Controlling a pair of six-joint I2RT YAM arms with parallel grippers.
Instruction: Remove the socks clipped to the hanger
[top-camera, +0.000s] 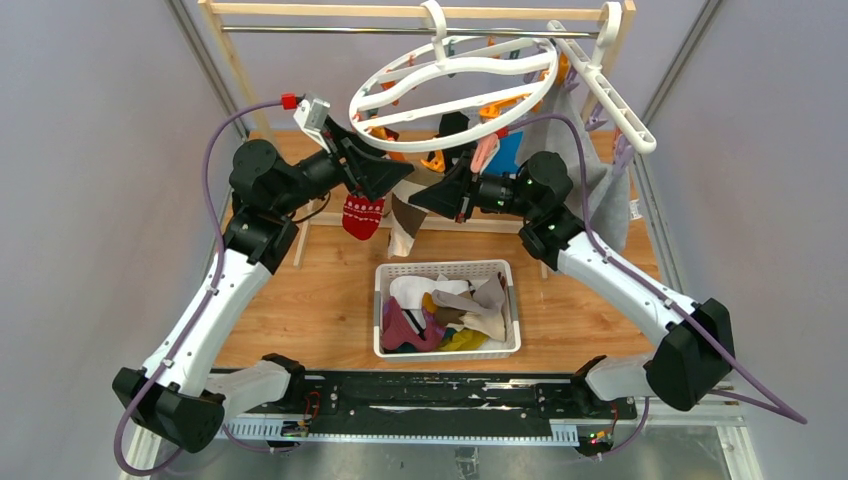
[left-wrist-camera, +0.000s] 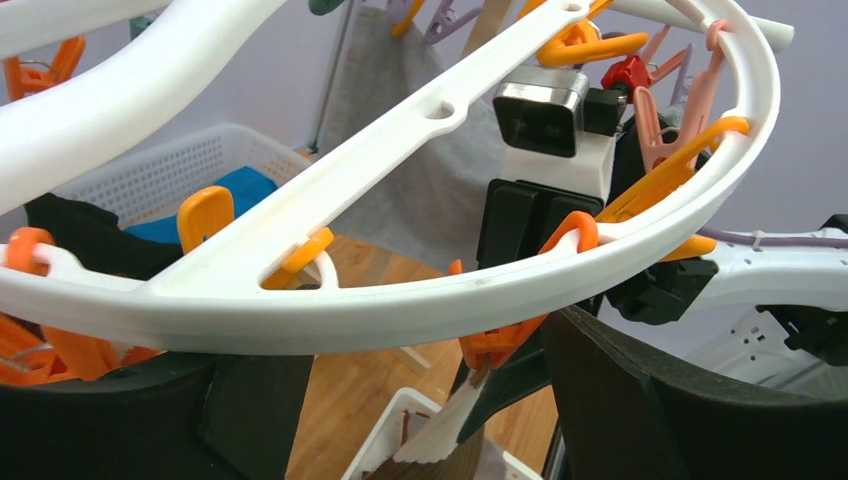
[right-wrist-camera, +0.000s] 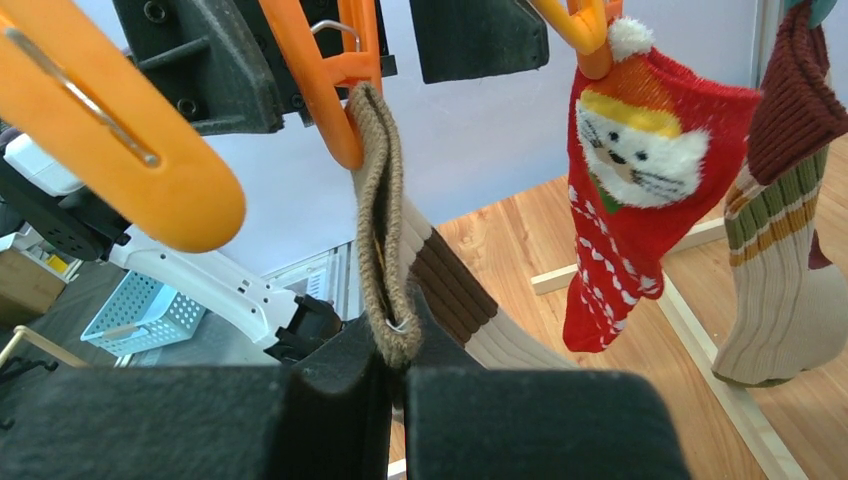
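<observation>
The round white hanger (top-camera: 455, 95) hangs tilted from a rail, orange clips under its ring. A brown-cream sock (right-wrist-camera: 385, 250) hangs from an orange clip (right-wrist-camera: 330, 90). My right gripper (right-wrist-camera: 398, 375) is shut on its fuzzy edge just below the clip; in the top view it (top-camera: 418, 197) sits under the ring. My left gripper (left-wrist-camera: 400, 385) is open and empty, its fingers spread below the ring (left-wrist-camera: 420, 305), with that sock (left-wrist-camera: 450, 430) hanging between them. A red Santa sock (right-wrist-camera: 630, 190) and a striped sock (right-wrist-camera: 790, 230) stay clipped beside it. The red sock (top-camera: 362, 215) hangs by my left gripper (top-camera: 395, 180).
A white basket (top-camera: 447, 270) with several loose socks sits on the wooden table below the hanger. A straight white clip rack (top-camera: 610, 90) holding a grey cloth (top-camera: 600, 190) hangs at the right. The wooden frame rail (top-camera: 420, 10) spans the back.
</observation>
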